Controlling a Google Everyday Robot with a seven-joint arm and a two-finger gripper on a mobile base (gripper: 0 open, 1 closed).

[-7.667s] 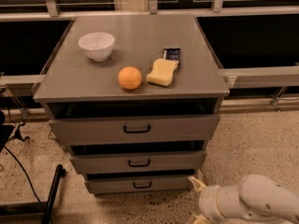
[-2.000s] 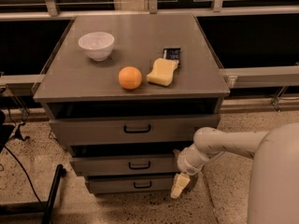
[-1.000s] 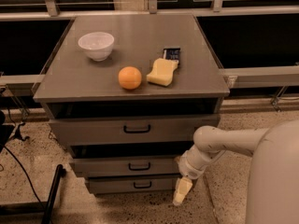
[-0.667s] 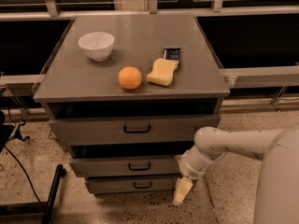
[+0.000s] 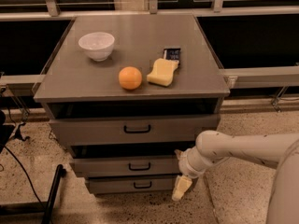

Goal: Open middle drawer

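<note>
My gripper [image 5: 180,188] hung low off the right end of the drawer stack under the desk [image 5: 140,41]. It pointed at the floor, level with the lowest drawer front [image 5: 112,185]. It was parted wide. The middle drawer [image 5: 103,167] sat up and to its left, with its black bar handle [image 5: 139,166] lying horizontal at centre. I judged the reach had to go leftward and slightly up.

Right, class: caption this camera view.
Claw hangs below the right end of the middle drawer, off its handle.
</note>
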